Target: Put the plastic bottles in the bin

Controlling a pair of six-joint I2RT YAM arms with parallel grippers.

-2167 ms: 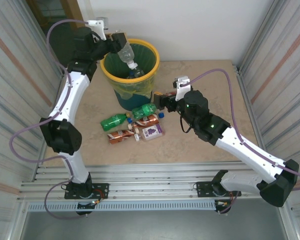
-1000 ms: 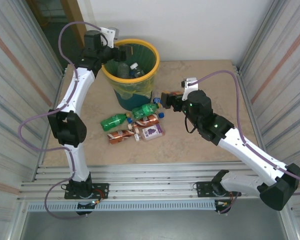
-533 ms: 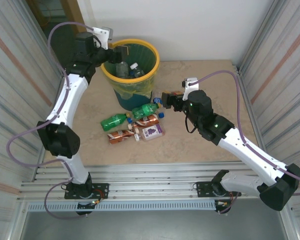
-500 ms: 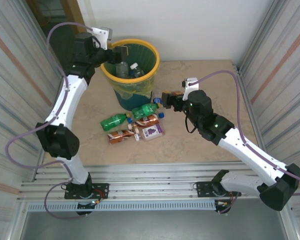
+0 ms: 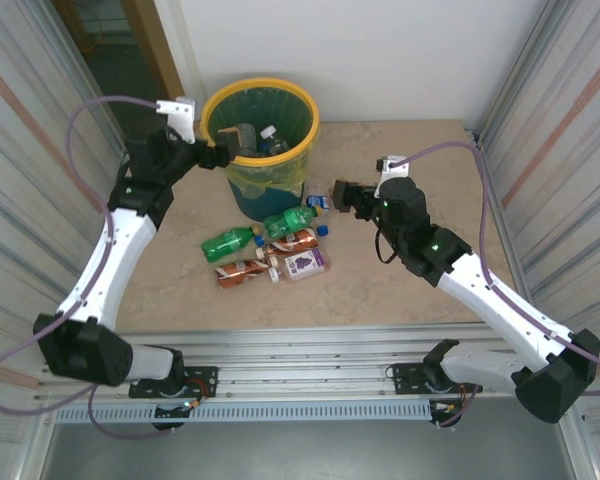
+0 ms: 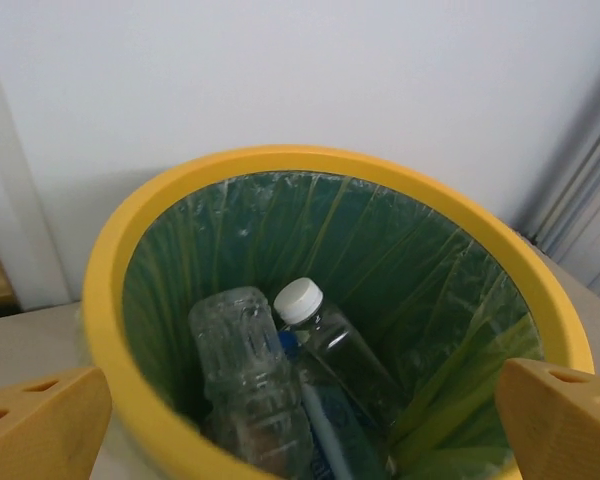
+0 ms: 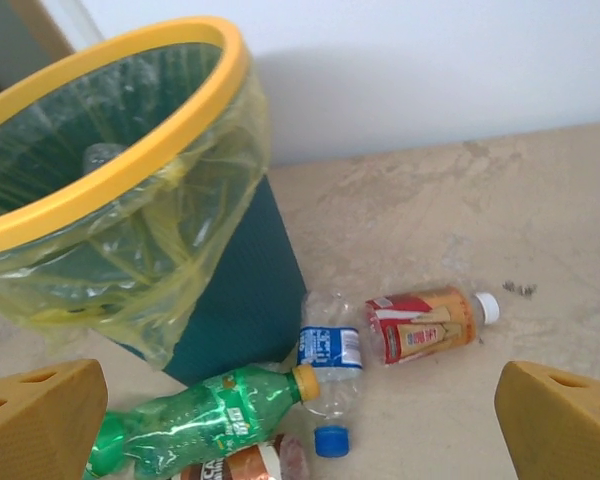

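The bin (image 5: 302, 105) stands at the back of the table, yellow-rimmed with a green liner. Inside it lie a crushed clear bottle (image 6: 245, 370) and a white-capped bottle (image 6: 335, 345). My left gripper (image 5: 223, 155) hovers open and empty at the bin's left rim (image 6: 110, 330). Several bottles lie in front of the bin: two green ones (image 5: 227, 242), two brown-orange ones (image 5: 242, 270) and a purple-labelled one (image 5: 305, 262). My right gripper (image 5: 333, 195) is open above a green bottle (image 7: 195, 420), a blue-capped clear bottle (image 7: 330, 370) and a red-labelled bottle (image 7: 425, 322).
Corrugated metal walls close in both sides, and a white wall stands behind the bin. Bare beige tabletop (image 5: 410, 150) stretches right of the bin and in front of the bottle cluster. The bin's dark teal body (image 7: 240, 290) touches the nearest bottles.
The clear bottle my left gripper held over the bin now lies inside it. The left arm has drawn back left and down to the rim. The right gripper shifted slightly to the right.
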